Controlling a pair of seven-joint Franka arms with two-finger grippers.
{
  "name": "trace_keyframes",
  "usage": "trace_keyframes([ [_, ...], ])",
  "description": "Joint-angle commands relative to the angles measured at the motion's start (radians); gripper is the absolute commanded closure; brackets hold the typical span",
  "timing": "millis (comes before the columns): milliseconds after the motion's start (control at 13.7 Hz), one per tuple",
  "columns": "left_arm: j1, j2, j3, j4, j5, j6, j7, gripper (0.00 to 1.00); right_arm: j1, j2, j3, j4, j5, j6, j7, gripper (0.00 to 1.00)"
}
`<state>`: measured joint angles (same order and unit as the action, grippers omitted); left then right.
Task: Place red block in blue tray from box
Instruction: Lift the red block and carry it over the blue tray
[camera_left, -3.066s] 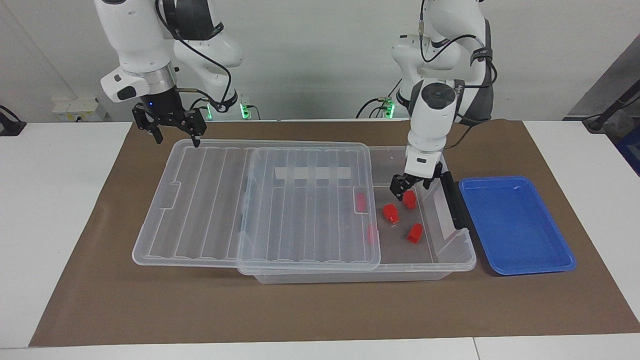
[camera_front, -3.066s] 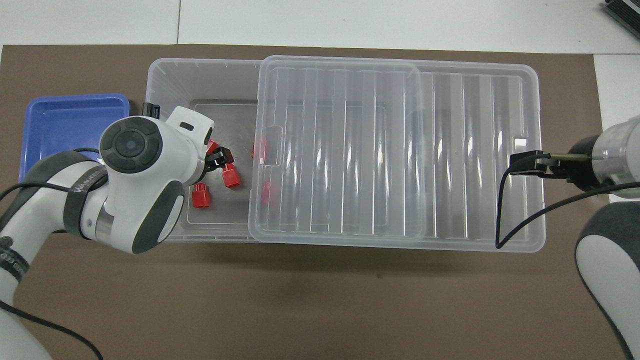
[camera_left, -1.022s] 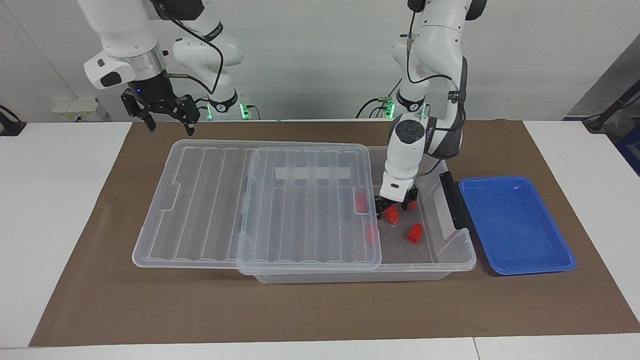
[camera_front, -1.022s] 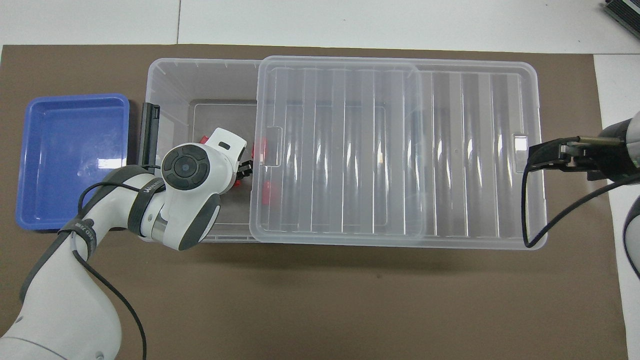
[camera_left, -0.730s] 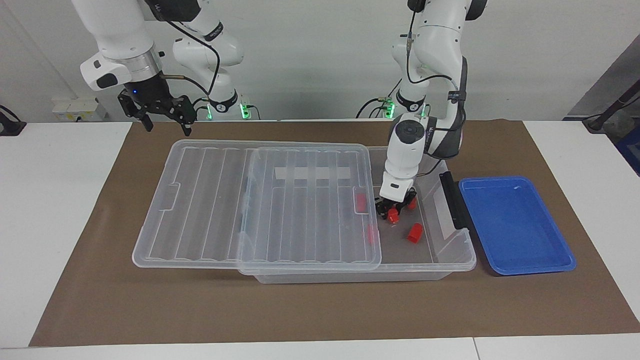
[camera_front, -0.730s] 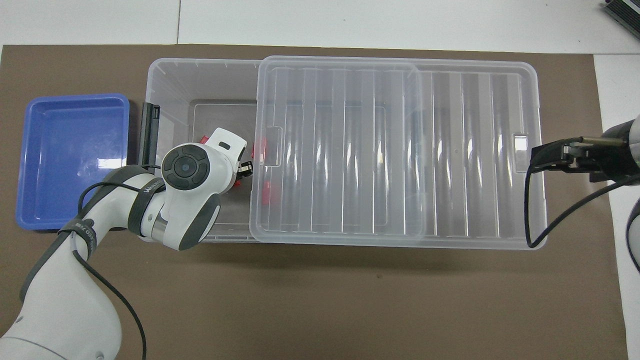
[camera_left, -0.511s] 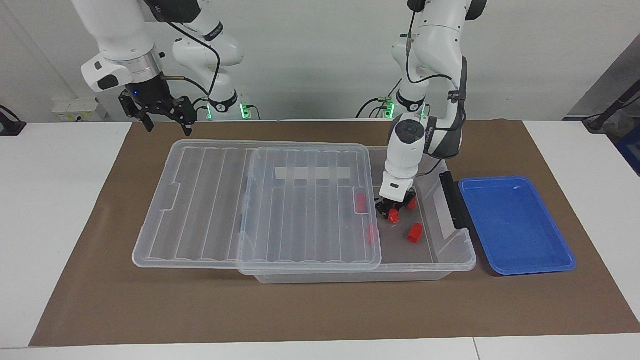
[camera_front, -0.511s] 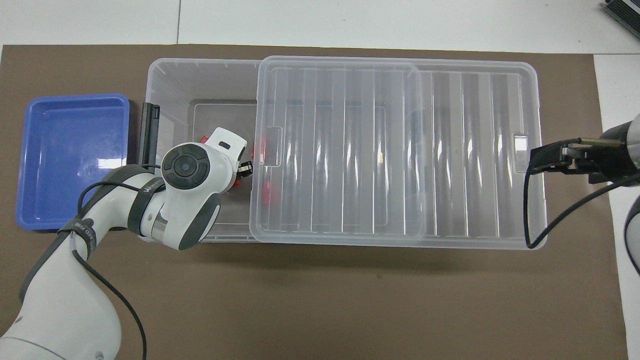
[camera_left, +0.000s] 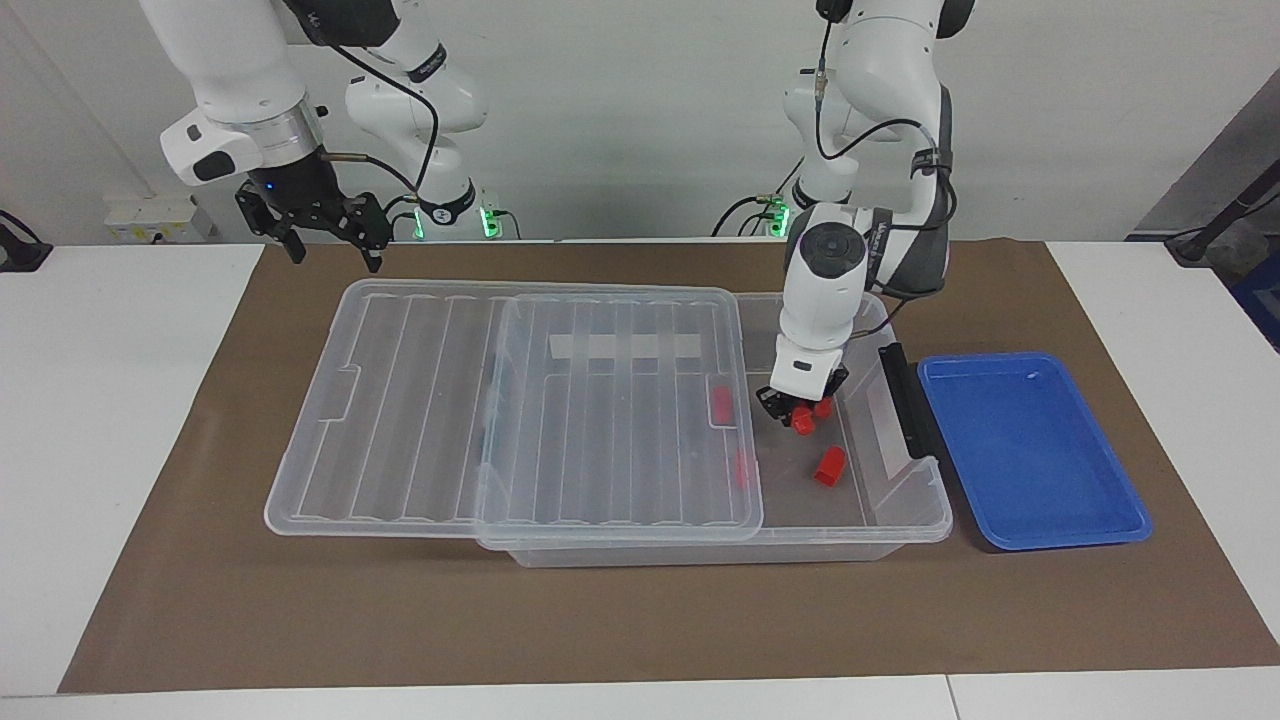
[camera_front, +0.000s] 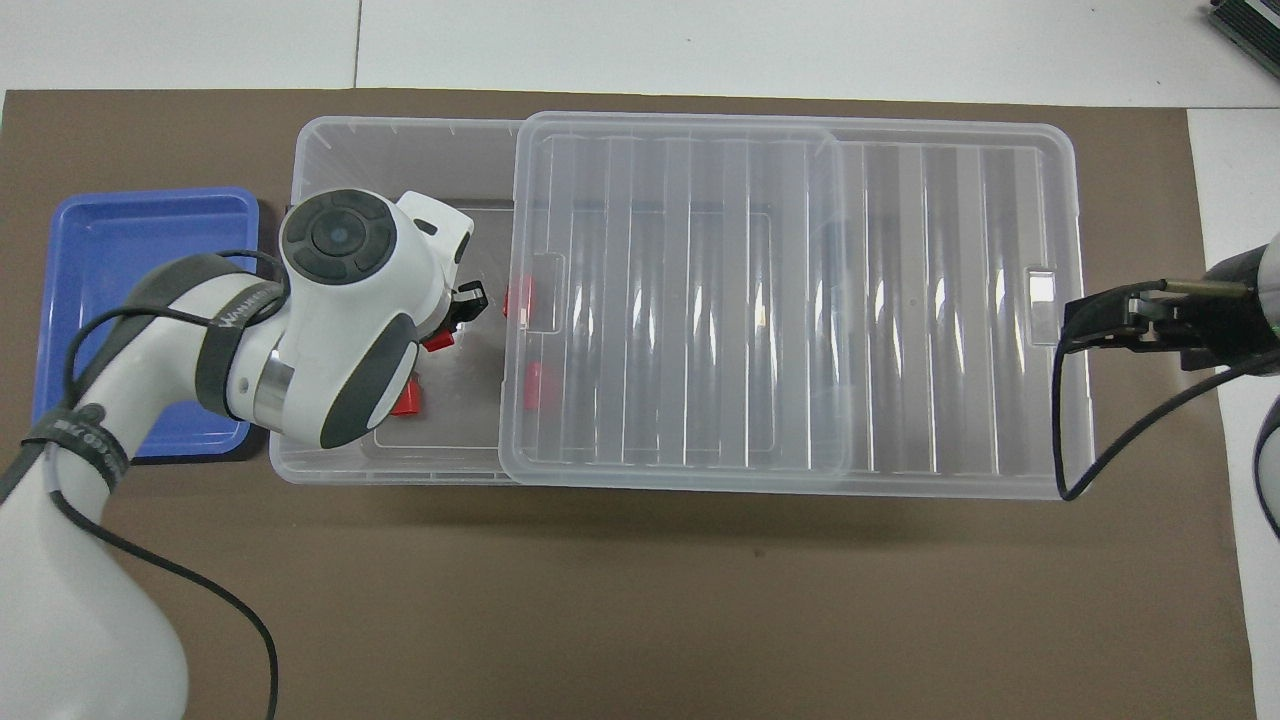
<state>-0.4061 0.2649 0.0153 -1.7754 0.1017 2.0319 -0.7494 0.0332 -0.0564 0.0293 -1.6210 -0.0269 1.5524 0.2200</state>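
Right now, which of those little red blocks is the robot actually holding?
The red block pinched in the left gripper, lifted inside the box. The other blocks lie loose on its floor or under the lid.

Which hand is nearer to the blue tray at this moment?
The left. The left hand is inside the box, shut on a red block, at the end beside the blue tray. The right hand waits over the lid's end toward the right arm.

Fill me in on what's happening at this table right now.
The left gripper is inside the open end of the box, shut on a red block. Another red block lies on the box floor. The lid is slid aside toward the right arm's end. The blue tray beside the box holds nothing. The right gripper waits, open, above the lid's end.
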Motion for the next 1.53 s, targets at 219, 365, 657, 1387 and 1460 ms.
trace_keyframes([
  [219,0.151,-0.016,0.003,0.316,-0.028,-0.442,0.288,1.00,-0.009,-0.002,-0.003,0.032,-0.005,-0.052,-0.057,0.00],
  [365,0.211,-0.045,0.015,0.323,-0.030,-0.478,0.468,1.00,-0.007,-0.006,-0.003,0.027,-0.004,-0.052,-0.059,0.00],
  [657,0.398,-0.066,0.011,0.251,-0.028,-0.357,0.800,1.00,-0.009,-0.007,-0.003,0.021,-0.004,-0.051,-0.060,0.16],
  [1387,0.581,-0.112,0.009,-0.255,-0.034,0.264,0.999,1.00,-0.085,0.052,-0.012,-0.007,-0.019,0.107,-0.111,1.00],
  [1460,0.578,-0.107,0.009,-0.263,-0.034,0.271,0.999,1.00,-0.087,0.070,-0.012,-0.005,-0.018,0.130,-0.113,1.00],
])
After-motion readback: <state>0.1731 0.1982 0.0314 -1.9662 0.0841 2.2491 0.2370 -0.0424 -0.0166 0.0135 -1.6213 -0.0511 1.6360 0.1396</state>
